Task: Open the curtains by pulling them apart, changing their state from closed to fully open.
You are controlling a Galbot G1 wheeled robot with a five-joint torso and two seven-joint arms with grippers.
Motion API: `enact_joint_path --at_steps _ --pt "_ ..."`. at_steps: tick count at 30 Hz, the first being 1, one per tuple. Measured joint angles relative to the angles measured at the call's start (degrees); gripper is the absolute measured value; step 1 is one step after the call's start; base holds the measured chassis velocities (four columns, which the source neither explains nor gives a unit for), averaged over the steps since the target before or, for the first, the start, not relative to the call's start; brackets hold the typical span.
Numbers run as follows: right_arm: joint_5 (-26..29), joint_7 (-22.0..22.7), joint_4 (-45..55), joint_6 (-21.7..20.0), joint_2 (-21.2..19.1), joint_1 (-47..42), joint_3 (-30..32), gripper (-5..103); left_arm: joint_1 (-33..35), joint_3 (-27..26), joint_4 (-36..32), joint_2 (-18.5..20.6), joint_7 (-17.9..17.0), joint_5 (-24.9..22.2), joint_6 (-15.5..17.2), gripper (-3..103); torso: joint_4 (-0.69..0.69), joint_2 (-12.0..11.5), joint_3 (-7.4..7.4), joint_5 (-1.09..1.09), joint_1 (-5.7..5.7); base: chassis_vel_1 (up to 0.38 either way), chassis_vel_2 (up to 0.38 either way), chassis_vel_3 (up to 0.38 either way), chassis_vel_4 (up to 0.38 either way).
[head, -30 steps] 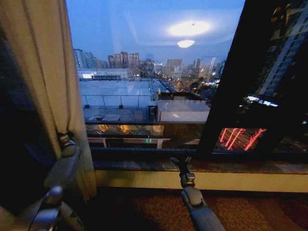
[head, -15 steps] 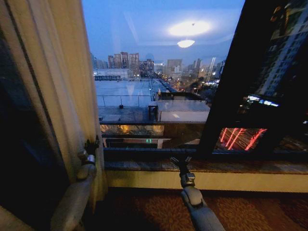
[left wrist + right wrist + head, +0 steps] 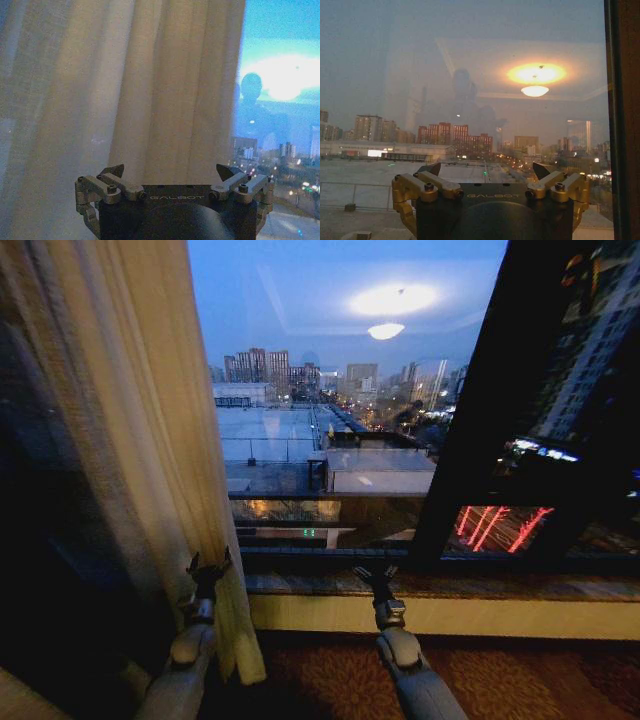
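Here my left tool (image 3: 208, 566) sits apart, empty, against the sheer curtain (image 3: 150, 460); right tool (image 3: 375, 573) apart too, before the window sill (image 3: 500, 587)

We count one sheer curtain panel (image 3: 150, 440) at the left of the window, two grippers, left gripper (image 3: 207, 568) and right gripper (image 3: 375, 573), both with fingers spread, and one ceiling-light reflection (image 3: 392, 300).

A large glass window pane (image 3: 330, 390) shows a dusk city skyline, with a glowing round ceiling lamp reflection (image 3: 386, 330) high up; a dark vertical window frame (image 3: 480, 410) stands right, above a patterned reddish carpet (image 3: 330, 680)
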Motion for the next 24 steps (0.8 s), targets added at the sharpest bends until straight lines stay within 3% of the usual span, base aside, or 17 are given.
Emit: enact_joint_path --at_steps 5,11,24 --pt "0.00 0.00 0.00 0.00 0.00 0.00 0.00 100 1.60 0.51 -0.36 0.32 -0.56 0.00 -0.33 100 -0.01 0.00 0.00 -0.01 0.00 0.000 0.000 0.000 0.000" --pt "0.00 0.00 0.00 0.00 0.00 0.00 0.00 100 4.63 -0.87 -2.28 1.26 1.53 -0.93 -1.35 100 0.00 -0.01 0.00 -0.01 0.00 0.000 0.000 0.000 0.000" --pt "0.00 0.00 0.00 0.00 0.00 0.00 0.00 100 4.82 -1.14 -2.55 1.37 1.65 -1.05 -1.32 100 0.00 -0.01 0.01 -0.01 0.01 0.000 0.000 0.000 0.000"
